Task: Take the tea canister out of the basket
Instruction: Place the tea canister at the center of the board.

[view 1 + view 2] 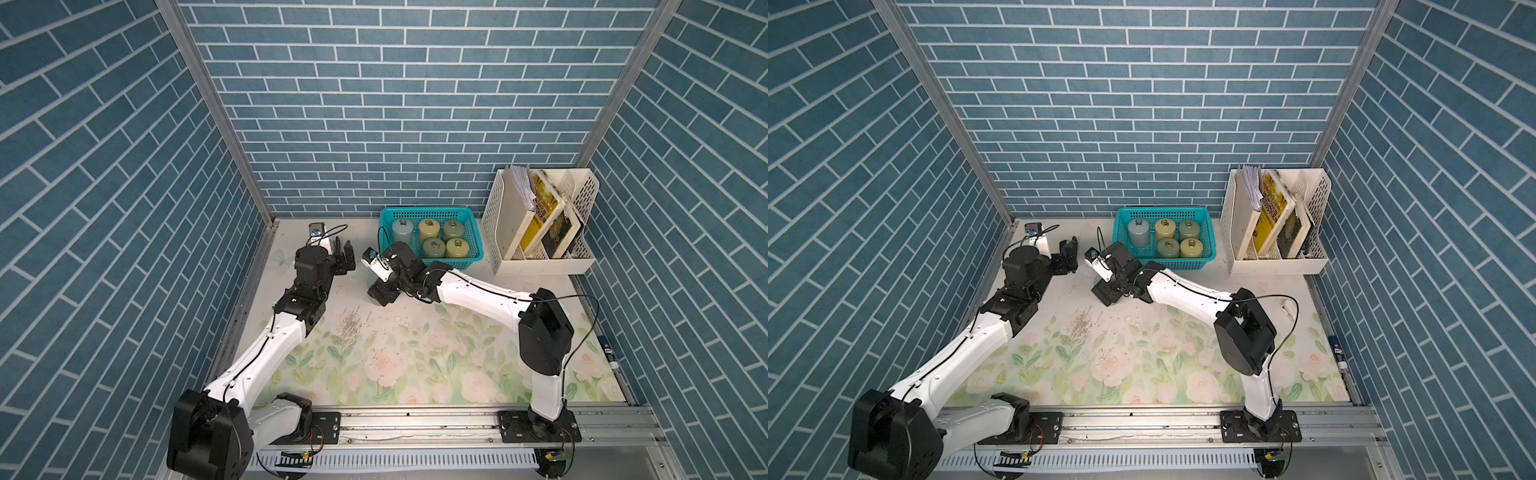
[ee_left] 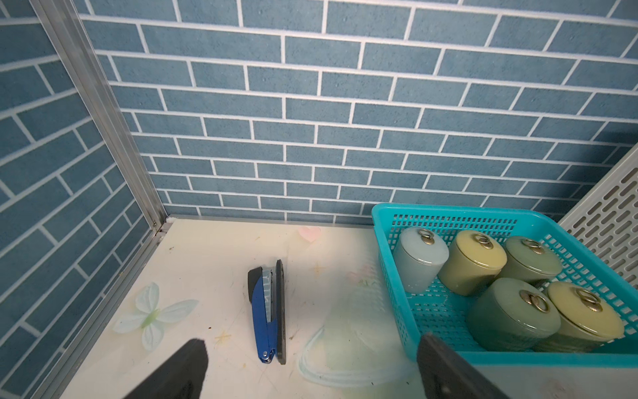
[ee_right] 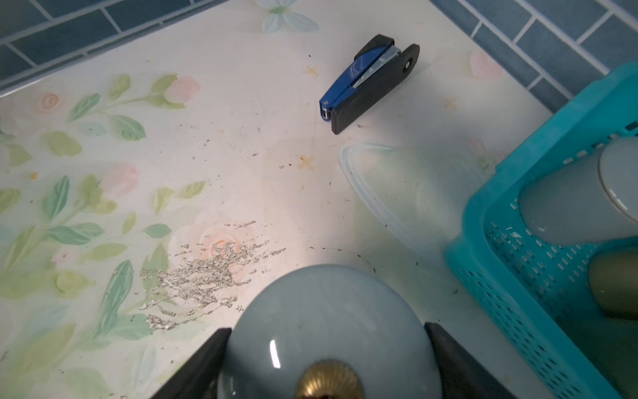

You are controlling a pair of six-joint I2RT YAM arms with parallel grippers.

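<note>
My right gripper [image 3: 328, 345] is shut on a grey-blue tea canister [image 3: 328, 311] with a brass knob, its black fingers pressed on both sides of the lid. It is over the table, just left of the teal basket [image 3: 490, 207], outside it. In both top views the wrist [image 1: 384, 286] hides most of that canister. The basket [image 1: 424, 210] stands at the back and holds several more canisters, grey [image 1: 402, 231], yellow [image 1: 429, 230] and green [image 1: 454, 230]. My left gripper [image 2: 310, 366] is open and empty at the back left [image 1: 345, 251], apart from the basket.
A blue and black stapler [image 2: 267, 311] lies on the table just ahead of my left gripper. A tall white perforated file rack [image 1: 540, 224] with books stands right of the basket. A scuffed patch [image 1: 349, 328] marks the floral mat. A small tube [image 1: 609, 353] lies by the right wall.
</note>
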